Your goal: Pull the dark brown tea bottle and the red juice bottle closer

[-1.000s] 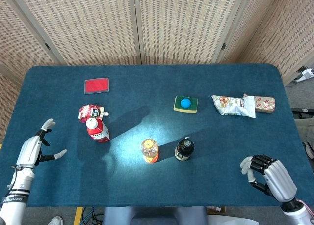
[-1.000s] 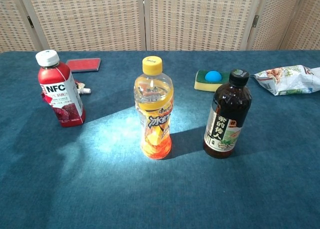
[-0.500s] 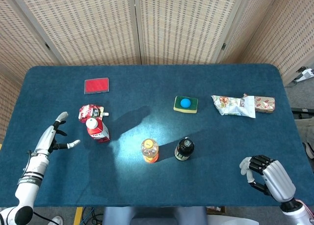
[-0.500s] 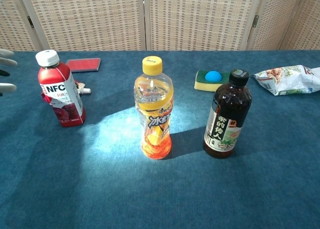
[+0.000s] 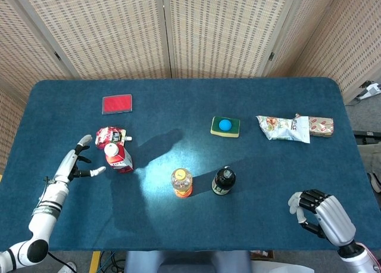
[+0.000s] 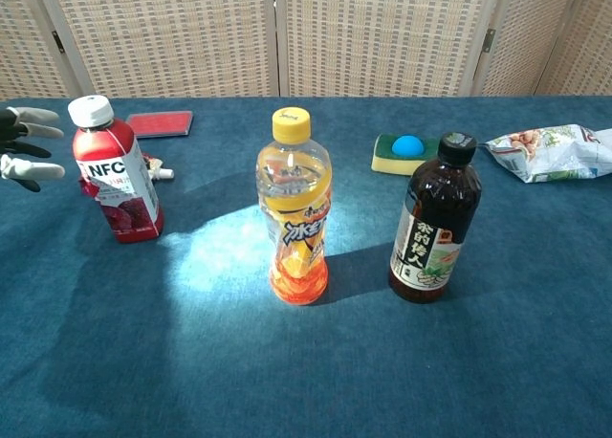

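The red juice bottle (image 5: 118,157) (image 6: 115,182) with a white cap stands upright at the left of the blue table (image 5: 190,100). My left hand (image 5: 79,162) (image 6: 24,145) is just left of it, fingers spread, close to the bottle but touching nothing. The dark brown tea bottle (image 5: 223,181) (image 6: 434,222) stands upright right of centre, black cap on. My right hand (image 5: 324,215) sits at the front right edge with fingers curled in and holding nothing, well right of the tea bottle; the chest view does not show it.
An orange drink bottle (image 5: 181,183) (image 6: 294,211) stands between the two task bottles. A crumpled red wrapper (image 5: 109,134) lies behind the juice bottle, a red card (image 5: 116,104) further back. A sponge with a blue ball (image 5: 225,126) and snack bags (image 5: 293,127) lie at the back right.
My left hand has moved right and forward across the table, from near the left edge to just beside the red juice bottle. The right hand and the bottles have stayed put.
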Robot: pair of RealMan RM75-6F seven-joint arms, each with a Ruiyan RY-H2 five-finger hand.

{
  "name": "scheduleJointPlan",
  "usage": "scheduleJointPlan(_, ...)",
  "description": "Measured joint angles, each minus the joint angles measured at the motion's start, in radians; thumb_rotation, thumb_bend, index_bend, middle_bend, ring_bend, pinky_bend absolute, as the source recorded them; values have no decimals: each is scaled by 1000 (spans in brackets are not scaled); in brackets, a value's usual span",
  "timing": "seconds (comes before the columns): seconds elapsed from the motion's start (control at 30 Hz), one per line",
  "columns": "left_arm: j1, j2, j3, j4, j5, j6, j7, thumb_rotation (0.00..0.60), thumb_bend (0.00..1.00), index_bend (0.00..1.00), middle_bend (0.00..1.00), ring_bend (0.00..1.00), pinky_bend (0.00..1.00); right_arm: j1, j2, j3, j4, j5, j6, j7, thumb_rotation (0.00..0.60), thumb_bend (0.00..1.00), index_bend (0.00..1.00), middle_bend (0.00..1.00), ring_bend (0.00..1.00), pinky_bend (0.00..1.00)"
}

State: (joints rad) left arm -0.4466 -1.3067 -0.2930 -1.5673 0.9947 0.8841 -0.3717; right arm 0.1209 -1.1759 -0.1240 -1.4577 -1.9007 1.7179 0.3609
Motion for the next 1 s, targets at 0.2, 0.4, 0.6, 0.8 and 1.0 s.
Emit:
scheduleJointPlan(0.2,-14,-33,-2,11,-2,-9,-16,600,65,49,52,115,330,2,0,1,1,1,-8,0,600,273,598,507,475,522)
scheduleJointPlan(0.4,-26,-57,-18,14,-10,-28,-60,600,65,83,52,117,330,0,1,2,1,0,-4,3,600,273,598,507,475,522)
scheduleJointPlan(0.6,-37,-72,-21,3,-9,-19,-45,600,65,107,53,129,330,-2,2,-1,1,-9,0,4,600,272,598,507,475,522)
scheduleJointPlan(0.8,-54,-92,-24,10,-41,-24,-23,600,65,175,115,180,330,-4,4,0,1,-11,5,6,600,273,598,507,475,522)
scheduleJointPlan(1.0,-67,-98,-23,3,-72,-30,8,600,65,319,179,217,341,-3,5,-1,2,-13,0,5,600,273,598,507,475,522)
